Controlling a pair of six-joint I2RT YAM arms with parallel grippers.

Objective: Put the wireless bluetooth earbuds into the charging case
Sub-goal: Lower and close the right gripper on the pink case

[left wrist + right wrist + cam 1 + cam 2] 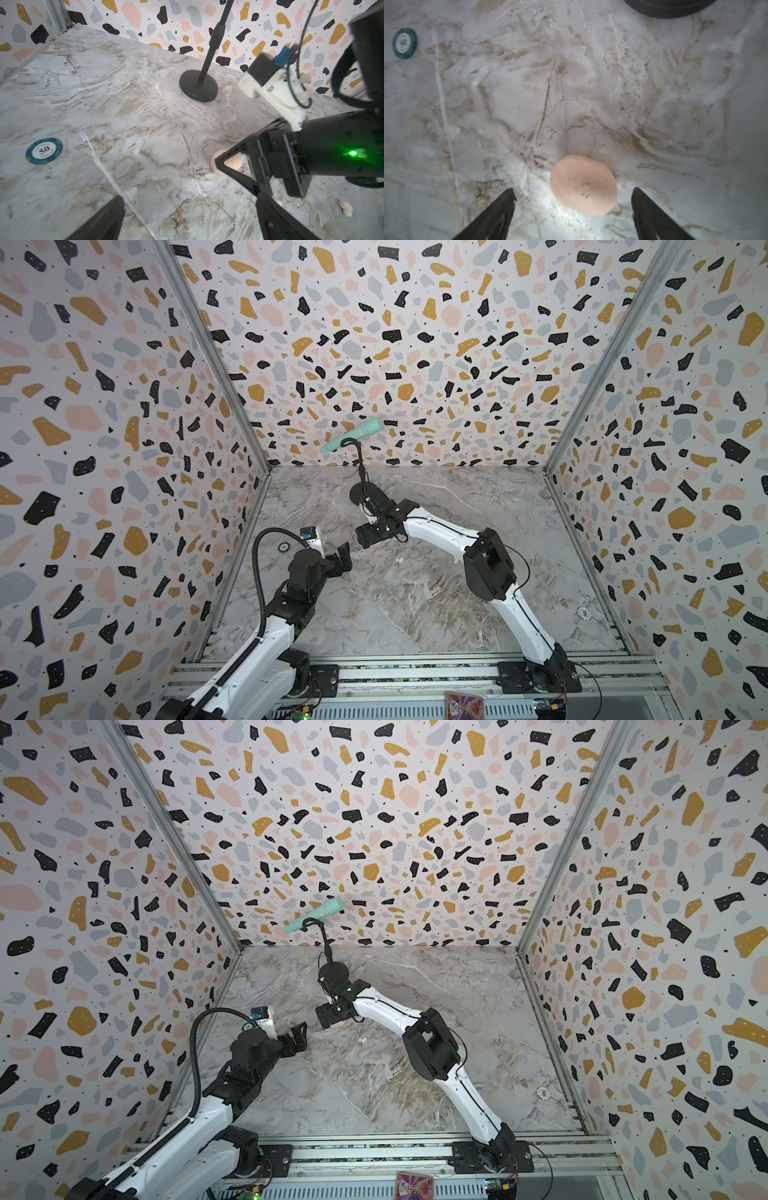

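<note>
The charging case is a pale pink, speckled pebble lying flat on the marble table. My right gripper hangs open just above it, a finger on either side, touching nothing. In the left wrist view the case shows behind one of the right gripper's fingers. Two pink earbuds lie separately on the table, apart from the case; in both top views a pink bud lies nearer than the right gripper. My left gripper is open and empty.
A mint microphone sits on a black stand whose round base is just behind the right gripper. A blue poker chip lies at the left, a white chip at the right wall. A card box rests on the front rail.
</note>
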